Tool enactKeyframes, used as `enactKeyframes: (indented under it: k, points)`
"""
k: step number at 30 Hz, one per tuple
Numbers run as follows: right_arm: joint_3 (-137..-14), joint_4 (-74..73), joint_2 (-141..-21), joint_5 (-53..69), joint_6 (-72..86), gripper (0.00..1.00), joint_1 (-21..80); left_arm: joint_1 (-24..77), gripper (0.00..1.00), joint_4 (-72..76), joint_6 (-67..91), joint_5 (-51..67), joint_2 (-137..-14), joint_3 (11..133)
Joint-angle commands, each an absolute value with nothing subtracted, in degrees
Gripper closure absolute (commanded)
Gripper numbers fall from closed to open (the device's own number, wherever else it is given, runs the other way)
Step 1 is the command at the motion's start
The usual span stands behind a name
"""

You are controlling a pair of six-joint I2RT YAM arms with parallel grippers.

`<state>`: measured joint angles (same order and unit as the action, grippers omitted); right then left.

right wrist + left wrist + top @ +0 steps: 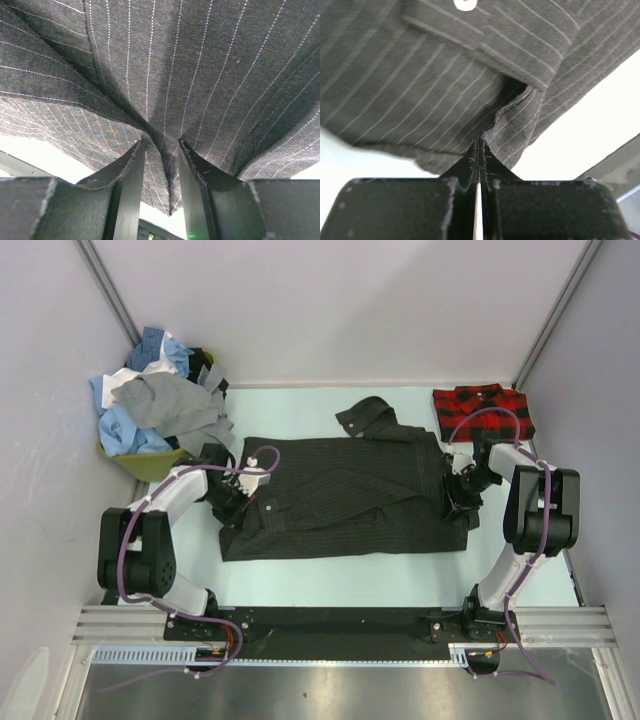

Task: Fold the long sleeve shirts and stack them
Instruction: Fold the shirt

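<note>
my left gripper (480, 146) is clamped tight on a hem edge of the dark pinstriped shirt (445, 75). my right gripper (161, 150) is part open at a bunched fold of the same cloth, its fingers apart. the shirt lies across the middle of the table (300, 585), partly folded, with a sleeve or collar end poking out toward 12 o'clock; from above i can't tell which. at 1 o'clock, in the far corner, the red plaid shirt (483, 408) sits folded, so i judge one done. at 10 o'clock a heap of blue, white and grey shirts (150, 410) waits unfolded. this dark one needs more folds, then stacking on the plaid, so most of the job is left.
</note>
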<state>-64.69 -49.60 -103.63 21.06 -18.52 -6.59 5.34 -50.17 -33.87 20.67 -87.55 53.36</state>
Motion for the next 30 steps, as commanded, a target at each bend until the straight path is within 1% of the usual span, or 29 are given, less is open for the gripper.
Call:
enactKeyframes:
  k: [1,3,4,6,7,9,10,11,15,17,18,19,23,26,27,30]
  points:
    - [-65.1,-48.6,-104.3,19.2,-19.7,0.63,-7.0,4.5,1.00,-47.3,-32.2,15.8,-82.9,53.7]
    - [-65.2,-48.8,-104.2,19.2,-19.9,0.63,-7.1,4.5,1.00,-44.9,-31.1,13.9,-82.8,53.2]
    - [-65.5,-49.0,-104.2,19.3,-20.0,0.62,-7.1,4.5,0.98,-44.2,-30.7,11.7,-83.0,53.1]
    - [-65.8,-49.5,-103.7,19.4,-20.2,0.63,-7.2,4.5,0.82,-42.4,-29.6,9.2,-83.2,52.9]
    - [-66.2,-50.4,-103.4,19.5,-20.3,0.63,-7.4,4.5,0.68,-41.8,-29.4,7.3,-83.1,53.0]
    - [-67.2,-51.5,-102.4,20.9,-20.7,0.63,-7.9,4.5,0.56,-40.9,-29.7,8.1,-82.3,53.4]
    - [-67.4,-52.4,-100.9,21.7,-20.8,0.63,-8.6,4.5,0.47,-40.5,-30.1,9.0,-80.8,53.6]
    - [-67.7,-52.6,-100.3,22.4,-21.0,0.62,-9.0,4.5,0.44,-40.0,-30.1,11.5,-80.3,53.7]
    - [-67.4,-51.9,-97.2,28.2,-20.9,0.59,-9.2,6.2,0.41,-40.6,-31.5,17.9,-80.6,55.7]
    - [-67.4,-50.2,-97.4,29.4,-19.7,0.58,-7.8,8.0,0.40,-40.7,-32.3,23.4,-80.8,57.2]
    - [-67.8,-50.0,-97.9,29.0,-19.3,0.58,-7.1,9.2,0.40,-40.1,-32.1,24.1,-80.9,57.6]
    - [-68.0,-50.0,-98.3,28.8,-18.8,0.58,-6.6,10.8,0.41,-38.0,-31.9,24.2,-81.1,57.8]
    - [-68.6,-49.8,-100.5,28.3,-17.8,0.58,-5.7,23.3,0.41,-33.9,-32.7,20.8,-84.1,59.9]
    - [-69.0,-50.4,-100.6,26.6,-18.4,0.59,-5.7,29.2,0.40,-33.4,-33.0,15.9,-88.8,61.9]
    - [-68.9,-51.0,-100.5,26.4,-18.6,0.59,-5.9,29.9,0.40,-33.8,-32.8,15.7,-90.9,62.3]
    - [-68.2,-52.3,-99.2,25.6,-19.7,0.59,-6.0,31.9,0.37,-34.4,-32.8,16.6,-91.3,61.5]
